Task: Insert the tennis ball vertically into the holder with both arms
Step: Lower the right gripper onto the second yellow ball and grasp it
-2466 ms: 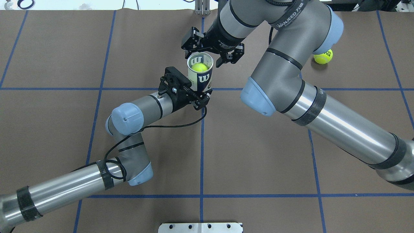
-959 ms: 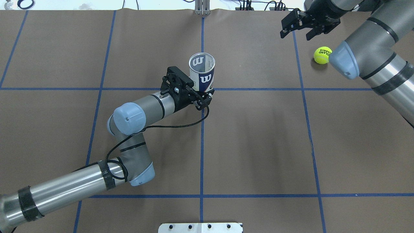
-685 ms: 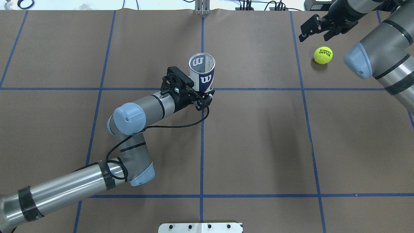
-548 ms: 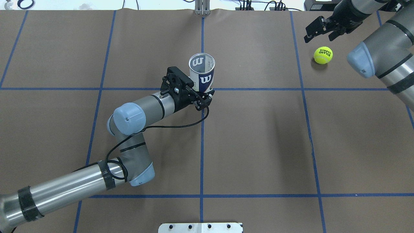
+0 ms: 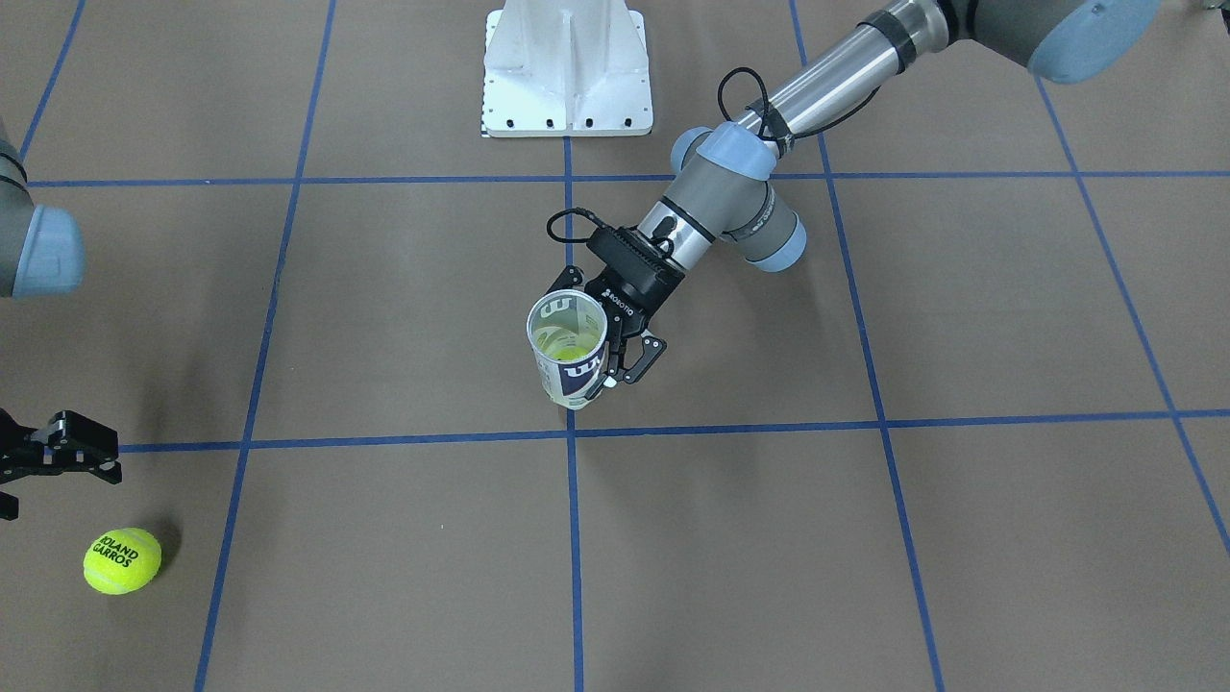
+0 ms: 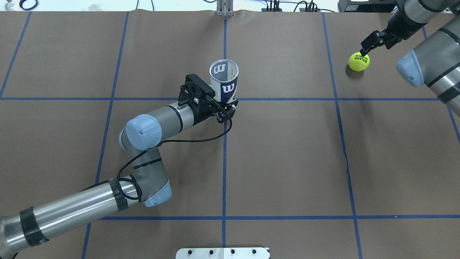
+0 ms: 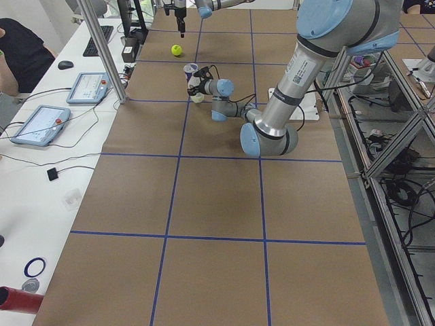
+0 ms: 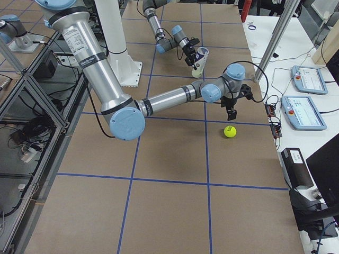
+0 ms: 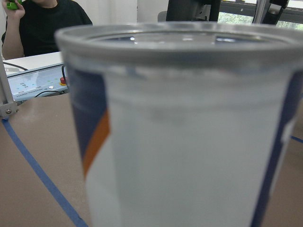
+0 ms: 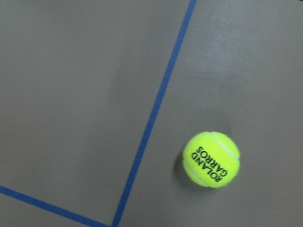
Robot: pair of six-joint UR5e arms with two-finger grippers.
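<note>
The holder (image 6: 224, 80) is held tilted above the table's middle, a clear can with a navy and white label. My left gripper (image 6: 225, 101) is shut on its lower part from the side. Looking down its mouth, I see yellow-green of a tennis ball inside the holder (image 5: 567, 352). A second tennis ball (image 6: 358, 61) lies loose on the mat at the far right, also seen from the wrist as a ball (image 10: 211, 159). My right gripper (image 6: 376, 46) hangs open just above and beyond that ball, holding nothing. The holder (image 9: 180, 127) fills the left wrist view.
The white base bracket (image 5: 567, 67) sits at the robot's edge of the table. Blue tape lines grid the brown mat. Tablets (image 8: 299, 111) lie on a side table past the far edge, behind a metal post (image 7: 102, 47). A seated person (image 7: 20, 47) is there.
A ball at the holder's mouth 2.5 s ago has sunk out of sight inside. My right gripper swung away to the far right, turned and dropped toward the loose ball. The left arm held still.
</note>
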